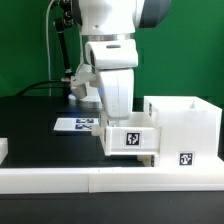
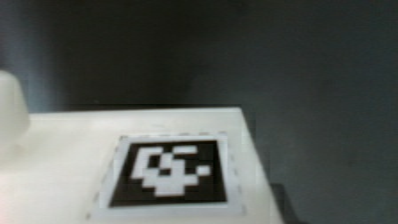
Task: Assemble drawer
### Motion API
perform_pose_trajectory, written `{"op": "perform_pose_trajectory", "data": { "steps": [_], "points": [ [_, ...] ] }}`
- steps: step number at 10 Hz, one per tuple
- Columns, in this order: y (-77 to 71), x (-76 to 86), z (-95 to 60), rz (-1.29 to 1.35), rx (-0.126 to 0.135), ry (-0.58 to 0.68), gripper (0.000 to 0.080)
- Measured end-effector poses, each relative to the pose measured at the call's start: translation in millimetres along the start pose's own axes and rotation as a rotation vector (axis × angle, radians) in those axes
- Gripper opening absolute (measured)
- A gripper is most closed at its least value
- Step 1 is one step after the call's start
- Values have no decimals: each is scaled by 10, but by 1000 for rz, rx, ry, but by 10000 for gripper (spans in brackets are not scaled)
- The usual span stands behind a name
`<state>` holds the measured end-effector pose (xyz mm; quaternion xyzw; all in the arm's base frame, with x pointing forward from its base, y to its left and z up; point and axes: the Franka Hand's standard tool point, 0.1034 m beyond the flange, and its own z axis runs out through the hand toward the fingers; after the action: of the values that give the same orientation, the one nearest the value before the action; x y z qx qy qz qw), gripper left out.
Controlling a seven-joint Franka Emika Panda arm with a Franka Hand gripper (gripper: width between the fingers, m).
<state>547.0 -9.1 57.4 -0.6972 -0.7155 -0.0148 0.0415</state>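
In the exterior view a small white tray (image 1: 131, 138) with a square tag on its near face sits against the left side of the tall white box (image 1: 188, 120). The box stands at the exterior view's right and has its own tag low on its front. My gripper (image 1: 117, 112) comes straight down onto the tray's left end. Its fingers are hidden behind the tray, so I cannot tell how they stand. The wrist view is blurred and shows a white tray surface (image 2: 63, 160) with a tag (image 2: 169, 172) very close. A blurred white finger shows at its left edge.
The long low white rail (image 1: 70, 180) runs along the front edge. The marker board (image 1: 78, 125) lies on the black table behind the tray. A white part (image 1: 3, 150) shows at the exterior view's far left edge. Cables hang behind the arm.
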Motion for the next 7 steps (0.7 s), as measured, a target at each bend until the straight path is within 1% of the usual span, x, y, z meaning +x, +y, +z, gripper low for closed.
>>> {"op": "perform_pose_trajectory", "data": {
  "steps": [4,7],
  "points": [
    [-8,10,16,-1,-15,1,41],
    [11,60,8,-2,-18,2,41]
  ]
}}
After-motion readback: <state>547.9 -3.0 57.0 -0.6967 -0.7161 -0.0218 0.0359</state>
